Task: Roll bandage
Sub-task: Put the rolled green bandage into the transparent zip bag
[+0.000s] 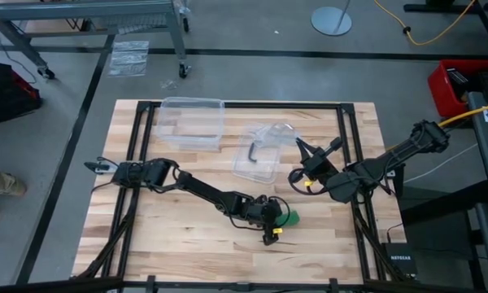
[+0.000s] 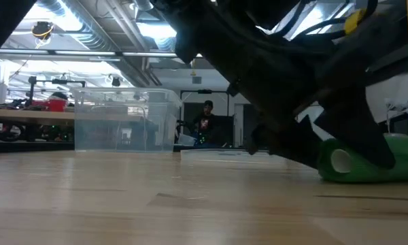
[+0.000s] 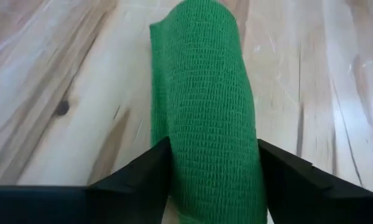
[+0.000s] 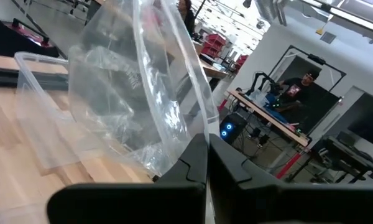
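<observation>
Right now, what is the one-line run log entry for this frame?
left gripper: jaws around green bandage roll, on table | right gripper: jaws shut on clear plastic bag

high: straight down over whole table [image 1: 187,236] | low: table-level, facing room | wrists: close past own jaws | shared: bandage [image 1: 291,218], high/low/left wrist
</observation>
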Tool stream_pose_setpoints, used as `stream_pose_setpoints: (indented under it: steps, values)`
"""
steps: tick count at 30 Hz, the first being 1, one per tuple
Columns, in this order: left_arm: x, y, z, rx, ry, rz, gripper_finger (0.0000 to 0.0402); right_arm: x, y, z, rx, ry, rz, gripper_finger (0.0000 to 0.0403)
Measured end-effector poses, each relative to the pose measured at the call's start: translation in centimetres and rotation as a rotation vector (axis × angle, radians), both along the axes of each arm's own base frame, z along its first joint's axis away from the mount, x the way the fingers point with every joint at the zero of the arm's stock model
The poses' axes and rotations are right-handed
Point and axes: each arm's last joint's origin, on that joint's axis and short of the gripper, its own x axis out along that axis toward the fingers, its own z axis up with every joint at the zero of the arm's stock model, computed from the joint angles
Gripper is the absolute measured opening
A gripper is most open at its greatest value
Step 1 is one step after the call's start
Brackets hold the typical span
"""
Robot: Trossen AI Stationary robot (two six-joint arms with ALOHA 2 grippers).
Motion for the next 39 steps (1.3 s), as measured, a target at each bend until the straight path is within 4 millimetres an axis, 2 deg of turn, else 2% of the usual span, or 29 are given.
stream_pose_setpoints:
  steps: [5,11,19,27,34,39]
  values:
    - [0.0,0.0,0.7,0.025,-0.031,-0.045,0.0145,-0.1,0.0,-0.1,-0.014,0.015,-0.016,0.0005]
    - [-0.5,0.1,4.0,0.018,-0.061,-0.061,0.0087,-0.4,-0.3,-0.2,-0.05,0.037,-0.084,0.0005]
    - [-2.5,0.5,9.3,0.026,-0.044,-0.033,0.0081,-0.6,-0.4,-0.4,-0.117,0.134,-0.096,0.0005]
    - [-6.1,0.4,14.8,0.121,-0.033,0.097,0.008,-1.0,-0.6,-2.0,-0.197,0.302,-0.039,0.0005]
    - [-8.6,1.0,18.8,0.309,-0.126,0.28,0.008,-0.9,-0.4,-2.7,-0.046,0.269,0.141,0.0005]
    - [-8.8,1.5,20.2,0.387,-0.205,0.395,0.008,-0.9,-0.3,-3.0,0.053,0.195,0.164,0.0005]
